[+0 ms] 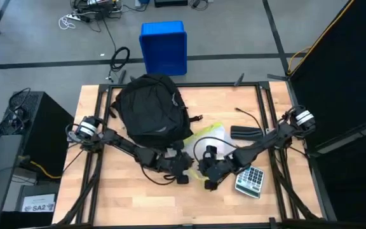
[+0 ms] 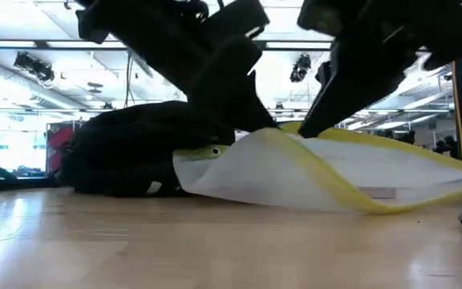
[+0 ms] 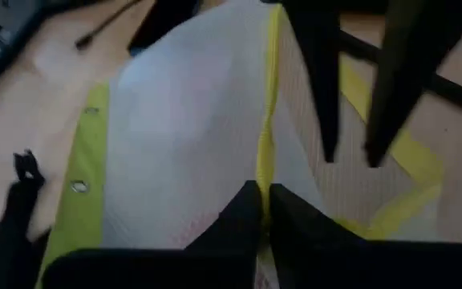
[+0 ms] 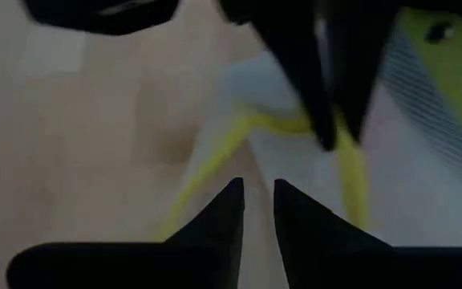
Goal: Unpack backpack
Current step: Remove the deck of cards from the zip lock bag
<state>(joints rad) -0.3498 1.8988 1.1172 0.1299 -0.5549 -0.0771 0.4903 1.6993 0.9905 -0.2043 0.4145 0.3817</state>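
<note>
The black backpack (image 1: 150, 108) lies on the far left part of the table, also seen in the low view (image 2: 127, 152). In front of it lies a white pouch with yellow edging (image 1: 208, 141), its near edge raised into a peak (image 2: 279, 130) and the rest resting on the wood. My left gripper (image 3: 263, 193) is shut on that raised edge. My right gripper (image 4: 257, 189) stands slightly open just right of the left one, over the pouch's white face (image 3: 351, 152), nothing between its fingers. My left gripper pinches the pouch's yellow edge (image 3: 265, 164) between its two fingers, where the edge stands up as a fold. The fingers slant down from the table's left. The held edge is lifted off the table; the pouch's lower part (image 2: 351, 197) stays on the wood. My right gripper's fingertips (image 3: 331, 152) are close to the pouch, but I cannot tell whether they touch it.
A calculator (image 1: 250, 180) lies near the right front. A flat black object (image 1: 246, 131) with a thin cable lies right of the pouch. A blue bin (image 1: 164, 46) stands on the floor beyond the table's far edge. Bare wood (image 1: 126, 197) shows at the front left.
</note>
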